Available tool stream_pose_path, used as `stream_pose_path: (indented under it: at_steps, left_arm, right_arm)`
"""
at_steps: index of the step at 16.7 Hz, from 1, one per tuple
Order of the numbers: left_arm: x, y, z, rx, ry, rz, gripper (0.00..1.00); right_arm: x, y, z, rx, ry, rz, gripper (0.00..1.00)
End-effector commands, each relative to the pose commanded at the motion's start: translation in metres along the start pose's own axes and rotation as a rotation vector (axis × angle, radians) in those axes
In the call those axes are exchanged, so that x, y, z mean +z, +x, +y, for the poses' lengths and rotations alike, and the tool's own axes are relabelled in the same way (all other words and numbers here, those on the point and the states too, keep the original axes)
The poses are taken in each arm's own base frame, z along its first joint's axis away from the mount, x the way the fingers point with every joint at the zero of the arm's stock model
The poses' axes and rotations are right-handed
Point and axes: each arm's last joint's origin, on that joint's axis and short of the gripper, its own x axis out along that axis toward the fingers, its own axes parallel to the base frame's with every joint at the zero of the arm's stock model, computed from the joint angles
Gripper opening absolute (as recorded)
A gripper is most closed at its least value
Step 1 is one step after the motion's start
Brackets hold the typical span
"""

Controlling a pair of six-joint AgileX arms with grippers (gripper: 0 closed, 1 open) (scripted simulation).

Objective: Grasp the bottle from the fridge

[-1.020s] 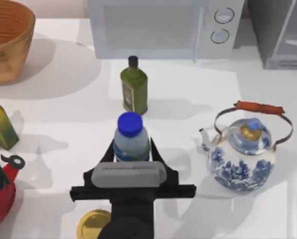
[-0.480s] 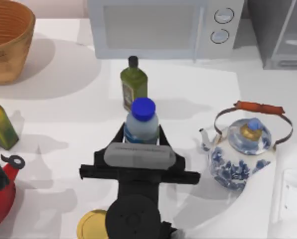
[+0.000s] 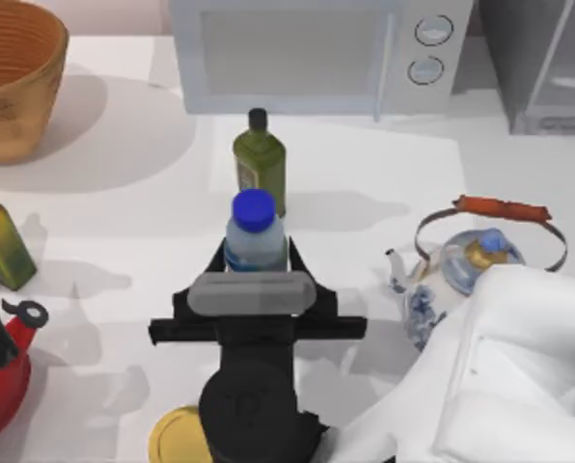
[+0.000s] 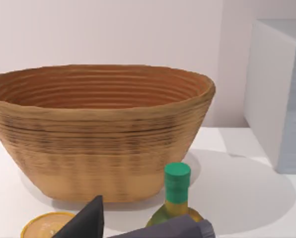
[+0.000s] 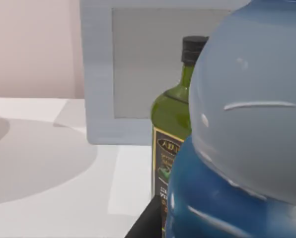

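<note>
grasp step is what's in hand, judging by the layout: the right gripper (image 3: 257,258) has its two dark fingers set either side of the bottle (image 3: 256,241), closed in against its body, so it looks to have hold of it. whether the bottle is lifted off the table (image 3: 123,222) or standing on it, i cannot tell from above.

the bottle sits directly between the fingertips, its blue cap (image 3: 253,208) poking up just ahead of the grey wrist block. the fridge (image 3: 543,63) is well apart from the gripper, far off to its right and beyond, past the microwave (image 3: 316,53); its framed door panel shows but the bottle is nowhere near it now.

next move, as i judge it, calls for a steady grip with the bottle kept upright, since the dark green bottle (image 3: 260,166) stands just beyond the fingertips and the blue-and-white kettle (image 3: 461,280) is near on the right side. drifting forward could knock the green one.

the bottle itself is small, translucent and whitish, with a pale blue band around the lower body and a round bright blue cap. in the right wrist view it looms close (image 5: 247,129), smooth and curved, likely a bit slippery.

the left gripper (image 4: 138,225) is parked off to the left, near the woven basket (image 4: 101,129).
</note>
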Motion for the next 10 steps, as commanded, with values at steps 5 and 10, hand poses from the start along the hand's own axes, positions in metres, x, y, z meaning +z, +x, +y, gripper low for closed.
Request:
stream_pose_path:
  at_steps: [5, 10]
  left_arm:
    - [0.0, 0.0, 0.0, 0.0, 0.0, 0.0, 1.0]
    - [0.0, 0.0, 0.0, 0.0, 0.0, 0.0, 1.0]
  right_arm:
    - [0.0, 0.0, 0.0, 0.0, 0.0, 0.0, 0.15]
    - [0.0, 0.0, 0.0, 0.0, 0.0, 0.0, 0.53]
